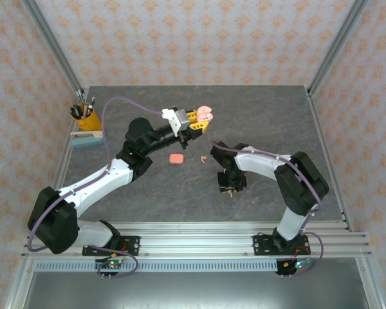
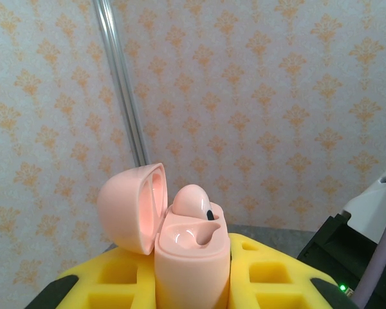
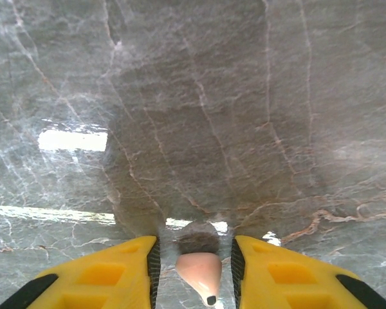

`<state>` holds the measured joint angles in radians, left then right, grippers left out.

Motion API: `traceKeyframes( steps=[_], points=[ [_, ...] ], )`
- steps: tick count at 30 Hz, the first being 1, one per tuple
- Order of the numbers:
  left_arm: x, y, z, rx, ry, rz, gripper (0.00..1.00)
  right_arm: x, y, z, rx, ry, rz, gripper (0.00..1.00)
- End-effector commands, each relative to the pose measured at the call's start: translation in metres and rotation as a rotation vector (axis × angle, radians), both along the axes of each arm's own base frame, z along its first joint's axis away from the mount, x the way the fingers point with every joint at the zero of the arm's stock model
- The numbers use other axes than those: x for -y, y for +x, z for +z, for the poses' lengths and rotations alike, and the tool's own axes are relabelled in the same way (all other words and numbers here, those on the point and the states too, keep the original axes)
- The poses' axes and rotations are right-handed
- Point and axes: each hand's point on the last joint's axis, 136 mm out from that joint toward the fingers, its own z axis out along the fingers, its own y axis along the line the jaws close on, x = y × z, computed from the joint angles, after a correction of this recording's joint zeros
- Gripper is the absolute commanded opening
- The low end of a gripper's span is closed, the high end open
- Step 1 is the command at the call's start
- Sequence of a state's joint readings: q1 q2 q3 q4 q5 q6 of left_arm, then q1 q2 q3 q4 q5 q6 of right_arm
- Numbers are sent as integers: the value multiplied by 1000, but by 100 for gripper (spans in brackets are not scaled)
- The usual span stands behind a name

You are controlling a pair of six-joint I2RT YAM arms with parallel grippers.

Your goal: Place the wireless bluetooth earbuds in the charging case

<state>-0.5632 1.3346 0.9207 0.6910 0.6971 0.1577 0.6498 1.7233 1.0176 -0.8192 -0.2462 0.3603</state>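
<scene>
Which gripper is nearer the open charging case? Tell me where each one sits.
Left. The left gripper is clamped on the open charging case, raised above the table. The right gripper is apart, low over the table, an earbud between its fingers.

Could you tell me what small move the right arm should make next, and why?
Probably close the right pincer fully on the pale-pink earbud on the table: it sits between the fingers with a gap on each side, so it is not gripped yet. The left pincer holds the charging case open, with one empty socket ready for it.
</scene>
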Motion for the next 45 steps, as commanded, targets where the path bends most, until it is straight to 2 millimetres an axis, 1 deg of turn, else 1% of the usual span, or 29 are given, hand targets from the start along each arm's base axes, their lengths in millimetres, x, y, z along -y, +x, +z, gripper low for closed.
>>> traceKeyframes(
  steps=[1, 9, 19, 23, 25, 38, 41, 45],
  points=[
    [-3, -7, 11, 41, -19, 9, 0, 13, -7, 2, -9, -63, 21, 34],
    [-3, -6, 13, 42, -22, 8, 0, 14, -10, 0, -16, -67, 23, 32],
    [-3, -6, 14, 42, -23, 10, 0, 15, -11, 5, -7, -60, 16, 24],
    [-3, -6, 13, 42, -22, 9, 0, 12, -9, 8, 3, -49, 16, 23],
    [-3, -6, 14, 43, -23, 10, 0, 12, -8, 9, 7, -47, 16, 19],
    [-4, -6, 16, 47, -23, 15, 0, 3, 7, 25, 70, -11, -15, 18],
    [-4, -5, 15, 46, -20, 20, 0, -1, 13, 36, 106, 11, -31, 18],
    [-5, -4, 14, 44, -19, 28, 0, -6, 25, 66, 183, 65, -60, 18]
  ],
)
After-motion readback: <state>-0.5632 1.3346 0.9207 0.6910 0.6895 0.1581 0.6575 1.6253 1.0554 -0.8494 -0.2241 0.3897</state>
